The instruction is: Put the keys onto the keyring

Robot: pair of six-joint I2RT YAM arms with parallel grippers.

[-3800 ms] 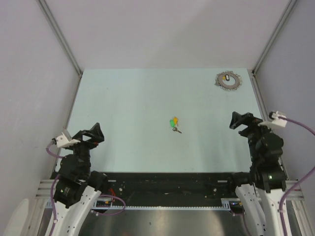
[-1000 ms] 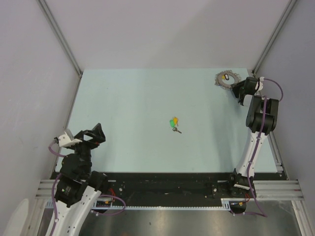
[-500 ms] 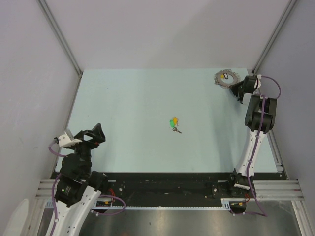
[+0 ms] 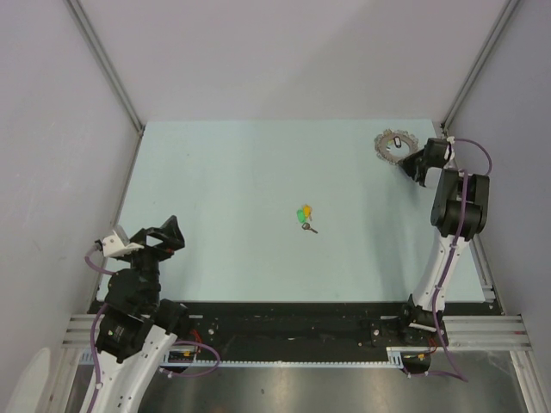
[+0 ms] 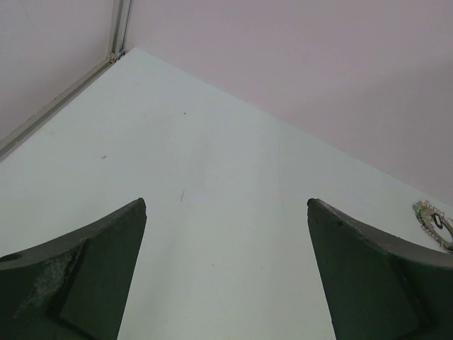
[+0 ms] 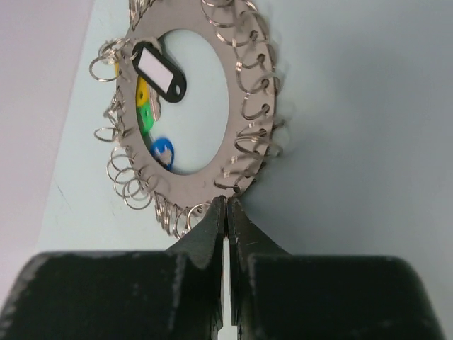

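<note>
One gripper closed, one spread wide.
Right gripper (image 6: 225,207): jaws together at keyring (image 6: 248,85) rim, far right corner; pinch unclear. Left gripper (image 5: 226,262): jaws wide apart, holding nothing. Keys (image 4: 304,214) at centre of table (image 4: 215,189), well apart from keyring.

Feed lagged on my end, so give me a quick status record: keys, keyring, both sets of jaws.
keys: loose at mid-table, untouched
keyring: far right corner, black-and-white tag attached
right jaws: shut, pinching the keyring's near rim
left jaws: open, empty, near its base
task: keys not yet on keyring
</note>
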